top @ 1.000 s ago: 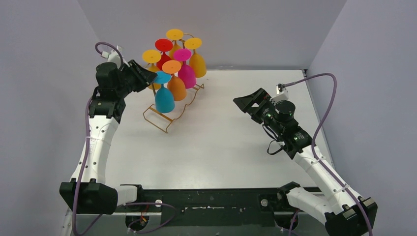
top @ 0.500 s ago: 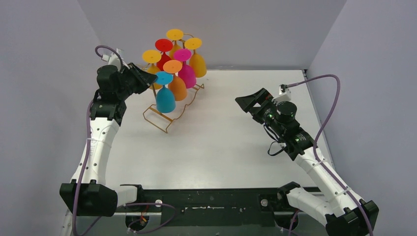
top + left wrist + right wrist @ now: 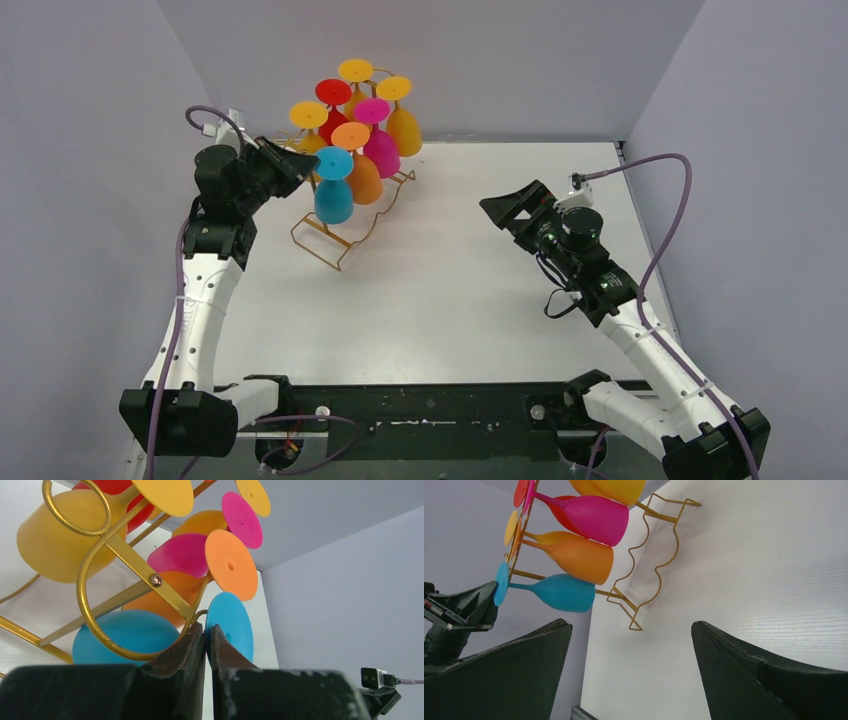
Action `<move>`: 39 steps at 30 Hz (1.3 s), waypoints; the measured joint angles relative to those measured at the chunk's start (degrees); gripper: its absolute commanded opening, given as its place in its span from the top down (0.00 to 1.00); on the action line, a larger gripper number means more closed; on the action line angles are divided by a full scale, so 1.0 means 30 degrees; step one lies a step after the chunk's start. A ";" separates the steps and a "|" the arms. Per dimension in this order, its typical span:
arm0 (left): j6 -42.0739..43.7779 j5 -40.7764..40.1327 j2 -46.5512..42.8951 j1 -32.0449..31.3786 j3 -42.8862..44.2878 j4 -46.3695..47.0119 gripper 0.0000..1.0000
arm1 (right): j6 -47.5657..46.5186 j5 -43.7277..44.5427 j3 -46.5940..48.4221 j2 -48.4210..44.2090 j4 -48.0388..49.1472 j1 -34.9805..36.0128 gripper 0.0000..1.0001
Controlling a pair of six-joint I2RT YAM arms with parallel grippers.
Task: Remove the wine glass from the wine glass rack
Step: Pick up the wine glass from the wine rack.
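At far left of the table (image 3: 450,300), on the wine glass rack (image 3: 150,575), the blue wine glass (image 3: 334,200) is hung stem-upright, foot rim seemingly pinched by the closed left gripper (image 3: 205,630); the wide-spread right gripper (image 3: 630,624) is seen well apart

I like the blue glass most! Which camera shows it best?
The right wrist view: the blue wine glass is seen side-on there, foot, stem and bowl all showing. The top external view shows its foot and bowl from above. The left wrist view shows only parts of it behind the wine glass rack.
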 measured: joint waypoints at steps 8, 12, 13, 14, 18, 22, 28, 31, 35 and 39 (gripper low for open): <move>-0.1574 0.0933 -0.0393 0.0000 -0.1020 0.1195 1.00 | 0.0138 0.0073 -0.0073 0.0000 -0.0022 0.0000 0.05; -0.2193 0.1443 -0.0393 0.0000 -0.1195 0.1566 1.00 | 0.0138 0.0080 -0.0073 0.0000 -0.0022 0.0000 0.05; -0.2266 0.1552 -0.0393 0.0007 -0.1202 0.1603 1.00 | 0.0138 0.0080 -0.0073 0.0000 -0.0029 0.0000 0.05; -0.2397 0.1676 -0.0393 0.0007 -0.1209 0.1625 1.00 | 0.0146 0.0080 -0.0073 0.0000 -0.0029 0.0000 0.05; -0.2703 0.2208 -0.0408 0.0015 -0.1239 0.1690 1.00 | 0.0138 0.0073 -0.0073 0.0000 -0.0029 0.0000 0.04; -0.2710 0.2973 -0.0408 0.0022 -0.1275 0.1807 1.00 | 0.0124 -0.0036 -0.0109 -0.0051 0.0044 0.0000 0.04; -0.2550 0.4131 -0.0481 0.0015 -0.1319 0.1887 1.00 | 0.0109 -0.0889 -0.0459 -0.0175 0.0583 0.0000 0.04; -0.2397 0.4692 -0.0714 -0.0080 -0.1515 0.2025 1.00 | 0.0058 -0.1588 -0.0576 -0.0175 0.1035 0.0000 0.03; -0.2076 0.5603 -0.1472 -0.0627 -0.2229 0.2885 1.00 | -0.0029 -0.3133 -0.0976 -0.0175 0.2820 0.0000 0.05; -0.1574 0.6273 -0.2565 -0.1800 -0.3082 0.3781 1.00 | -0.0175 -0.5311 -0.1450 -0.0036 0.4954 0.0007 0.11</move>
